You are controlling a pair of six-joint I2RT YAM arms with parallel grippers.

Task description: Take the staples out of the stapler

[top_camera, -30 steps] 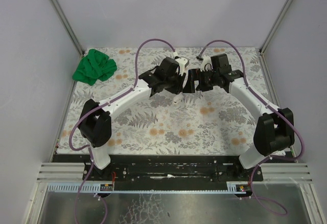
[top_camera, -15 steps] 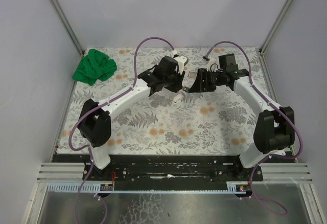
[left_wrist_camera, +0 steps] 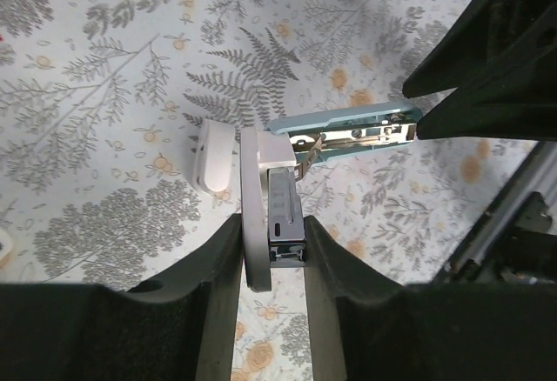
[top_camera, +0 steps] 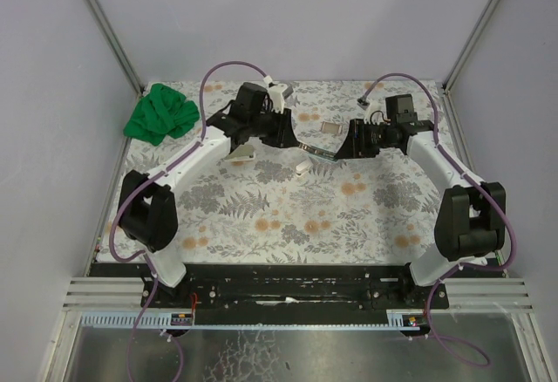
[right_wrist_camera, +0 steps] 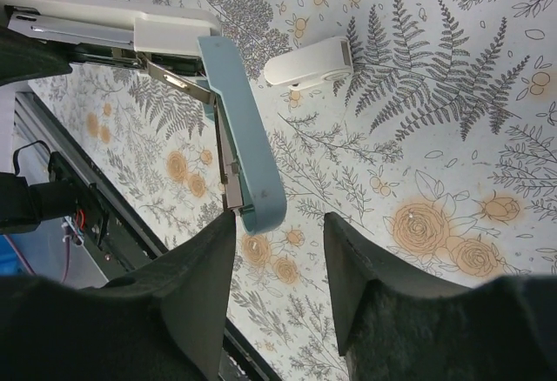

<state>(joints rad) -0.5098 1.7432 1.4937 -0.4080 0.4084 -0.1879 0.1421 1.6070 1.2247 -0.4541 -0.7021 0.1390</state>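
Clamping the stapler (top_camera: 314, 148) by its white plastic base (left_wrist_camera: 252, 190), my left gripper (left_wrist_camera: 272, 229) is holding firmly. My right gripper (right_wrist_camera: 278, 224) is sitting around the smooth blue cover (right_wrist_camera: 244, 129) tip; gripping or not, I cannot tell. The cover is lying long from 9 to 3 o'clock, nearer my right. The staples are probably hiding inside the grey metal rail (left_wrist_camera: 284, 211).

Tabletop (top_camera: 288, 225): white ground, printed grey ferns and leaves, scattered pale orange flowers.
Stapler (left_wrist_camera: 348, 126): light blue upper arm, white base, silver-grey metal track between.
Small loose plastic piece (right_wrist_camera: 309, 62): plain white.
Cloth (top_camera: 161, 113), far left corner: solid bright green, no pattern.
Left arm (top_camera: 187, 168), right arm (top_camera: 440, 160): white links, black joints.
Jaws on both arms: matte black.
Cables (top_camera: 214, 77): purple.
Walls (top_camera: 305, 16): plain pale grey-lilac.
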